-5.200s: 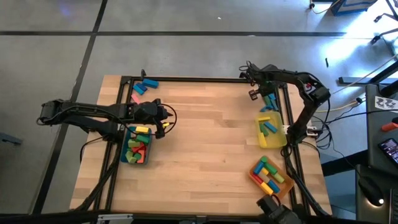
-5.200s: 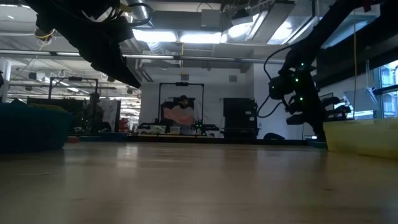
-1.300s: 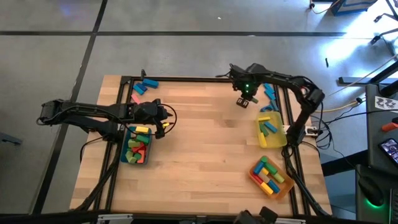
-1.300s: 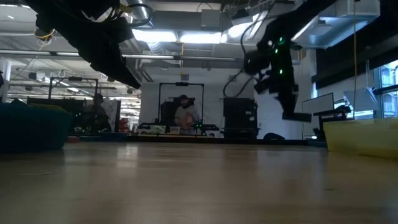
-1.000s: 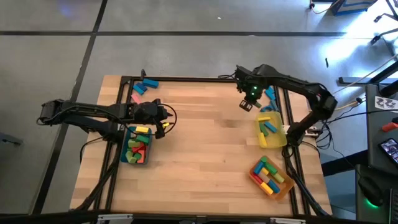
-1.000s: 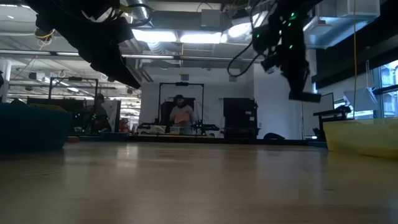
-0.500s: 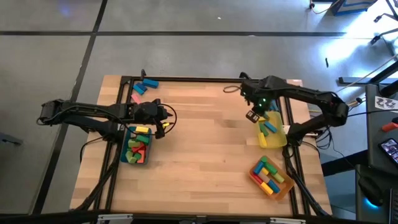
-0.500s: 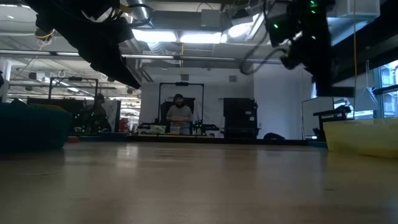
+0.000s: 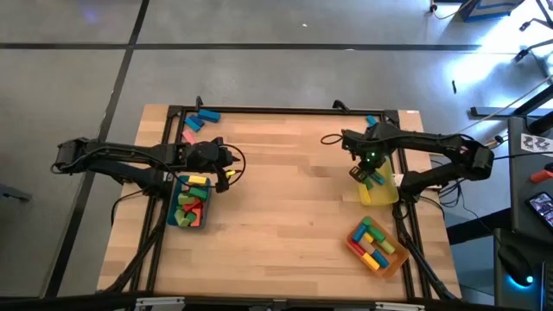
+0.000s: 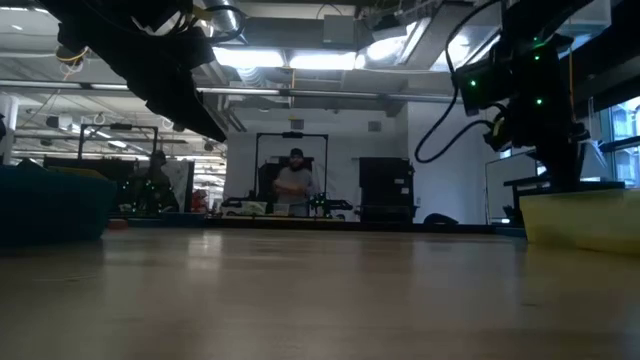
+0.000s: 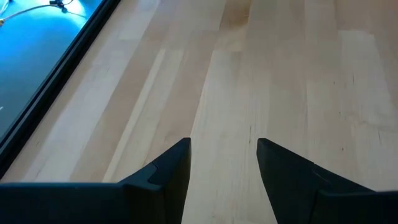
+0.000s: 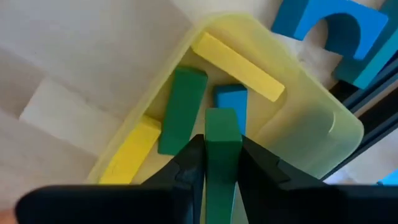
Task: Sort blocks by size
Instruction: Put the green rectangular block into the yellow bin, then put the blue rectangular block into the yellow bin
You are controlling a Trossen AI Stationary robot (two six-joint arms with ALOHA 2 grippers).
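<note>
My right hand point(image 12: 221, 163) is clamped on a green wooden bar block point(image 12: 222, 140), hanging just over the far half of the shallow yellow plastic tray point(image 12: 323, 118). Under it in that tray I see another green bar point(image 12: 181, 109), two yellow bars point(image 12: 237, 66) and a small blue block point(image 12: 231, 99); a blue arch block point(image 12: 329, 25) lies just beyond it. My left hand point(image 11: 221, 163) waits with fingers apart, bare wooden surface point(image 11: 298, 81) ahead of it, beside the teal tray point(image 9: 175, 218).

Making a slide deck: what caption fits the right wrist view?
Right gripper holds a green block above the yellow tray.
</note>
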